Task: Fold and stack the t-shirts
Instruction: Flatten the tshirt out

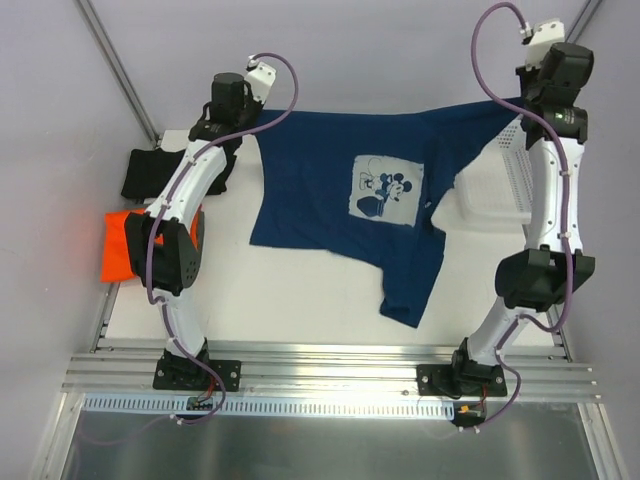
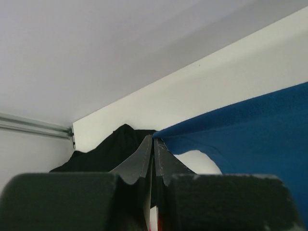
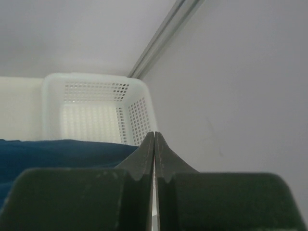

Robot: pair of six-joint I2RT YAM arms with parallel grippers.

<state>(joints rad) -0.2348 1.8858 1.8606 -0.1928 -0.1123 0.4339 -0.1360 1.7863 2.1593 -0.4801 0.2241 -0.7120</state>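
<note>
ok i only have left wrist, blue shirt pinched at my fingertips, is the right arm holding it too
Observer: yes, the right gripper is shut on the navy shirt's other far corner, by the basket.
Operator: any shirts besides the black one behind my fingers
Observer: an orange shirt sits at the table's left edge, nearer the arm bases than the black shirt.
</note>
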